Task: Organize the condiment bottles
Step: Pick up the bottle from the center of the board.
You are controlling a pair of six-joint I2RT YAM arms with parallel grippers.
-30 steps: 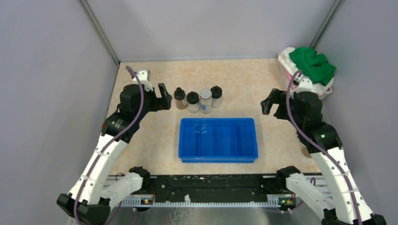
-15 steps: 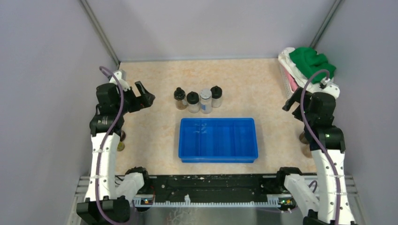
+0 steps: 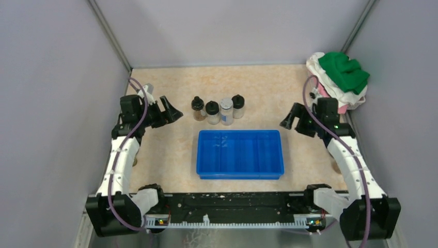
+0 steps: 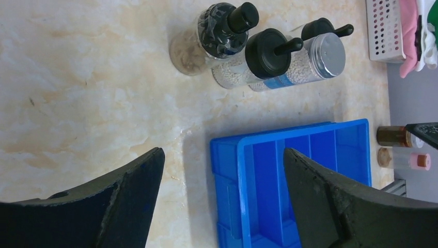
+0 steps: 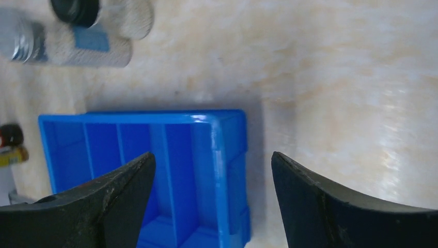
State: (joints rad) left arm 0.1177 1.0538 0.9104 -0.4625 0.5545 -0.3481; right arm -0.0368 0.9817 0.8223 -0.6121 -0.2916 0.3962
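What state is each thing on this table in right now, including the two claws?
bottles, four in a row, upright, capped, behind the tray.
tray, empty.
left gripper, open, holding nothing.
right gripper, open, holding nothing.
basket, heaped with cloths.

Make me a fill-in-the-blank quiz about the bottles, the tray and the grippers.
1. ___ bottles stand in a row behind the tray.
2. One bottle in that row has a ___ cap; the rest have black caps.
3. The left gripper and the right gripper both hold ___.
Missing words: four; silver; nothing.
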